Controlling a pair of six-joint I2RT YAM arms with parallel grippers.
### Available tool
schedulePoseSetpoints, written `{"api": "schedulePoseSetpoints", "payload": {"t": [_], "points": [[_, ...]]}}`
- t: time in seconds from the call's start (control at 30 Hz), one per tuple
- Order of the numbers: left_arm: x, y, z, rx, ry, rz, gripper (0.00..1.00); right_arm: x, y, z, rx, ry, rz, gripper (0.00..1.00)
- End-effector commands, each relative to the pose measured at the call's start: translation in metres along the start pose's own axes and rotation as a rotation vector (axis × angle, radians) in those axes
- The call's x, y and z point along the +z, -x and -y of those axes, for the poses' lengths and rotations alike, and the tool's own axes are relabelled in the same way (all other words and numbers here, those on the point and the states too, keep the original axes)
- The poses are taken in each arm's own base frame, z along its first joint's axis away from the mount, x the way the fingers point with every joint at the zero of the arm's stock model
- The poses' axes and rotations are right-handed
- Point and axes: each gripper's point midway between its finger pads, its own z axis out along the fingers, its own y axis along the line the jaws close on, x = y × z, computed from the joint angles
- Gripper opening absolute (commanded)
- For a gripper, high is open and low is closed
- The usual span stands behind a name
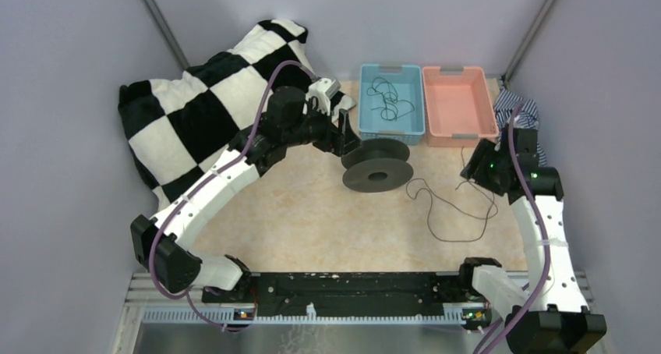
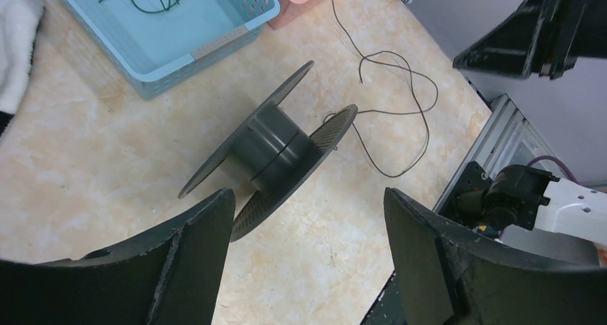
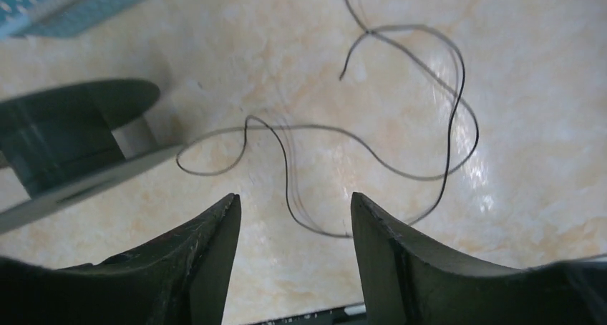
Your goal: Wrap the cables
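From above, a dark round spool (image 1: pixel 378 164) stands on the tan surface (image 1: pixel 312 221), in the middle. A thin black loose cable (image 1: pixel 450 204) lies in curls on the surface, just right of the spool. One bend of it goes to the spool. At the far side sit a blue basket (image 1: pixel 369 124) and a pink basket (image 1: pixel 458 138), side by side. Another cable (image 1: pixel 387 100) lies in a tangle inside the blue basket. A black and white blanket (image 1: pixel 195 112) is on the far left. The left pincer (image 1: pixel 344 136) is just left of the spool. The right pincer (image 1: pixel 472 169) is near the right end of the loose cable.

From the left wrist, the left pincer (image 2: pixel 308 196) is wide open and holds nothing. The spool (image 2: pixel 275 142) lies tilted on the surface just past its fingers. The loose cable (image 2: pixel 415 103) curls to the right of the spool. The blue basket (image 2: pixel 215 42) is at the far left.

From the right wrist, the right pincer (image 3: pixel 293 200) is open too, with nothing between its fingers. The loose cable (image 3: pixel 462 81) lies in loops on the surface, right past the fingertips. The spool (image 3: pixel 64 142) is on the left, and a corner of the blue basket (image 3: pixel 64 10) shows beyond it.
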Motion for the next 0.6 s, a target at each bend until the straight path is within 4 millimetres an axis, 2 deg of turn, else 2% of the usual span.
{"api": "schedulePoseSetpoints", "payload": {"t": [0.0, 0.23, 0.27, 0.3, 0.37, 0.43, 0.57], "points": [[-0.005, 0.033, 0.007, 0.074, -0.006, 0.089, 0.82, 0.004, 0.067, -0.007, -0.033, -0.049, 0.183, 0.56], [-0.016, 0.038, -0.015, 0.059, 0.091, 0.088, 0.84, 0.093, 0.08, -0.003, -0.143, -0.094, 0.136, 0.54], [-0.02, 0.04, -0.021, 0.044, 0.106, 0.09, 0.84, 0.102, 0.08, -0.007, -0.158, -0.071, 0.128, 0.54], [-0.023, 0.041, -0.027, 0.029, 0.116, 0.091, 0.84, 0.112, 0.078, -0.014, -0.19, -0.026, 0.109, 0.48], [-0.03, 0.042, -0.037, 0.001, 0.123, 0.091, 0.84, 0.122, 0.073, -0.03, -0.232, 0.072, 0.077, 0.4], [-0.035, 0.043, -0.043, -0.008, 0.112, 0.096, 0.84, 0.127, 0.061, -0.039, -0.23, 0.133, 0.025, 0.42], [-0.041, 0.047, -0.046, 0.006, 0.107, 0.118, 0.84, 0.132, 0.033, -0.029, -0.218, 0.108, -0.076, 0.46]]}}
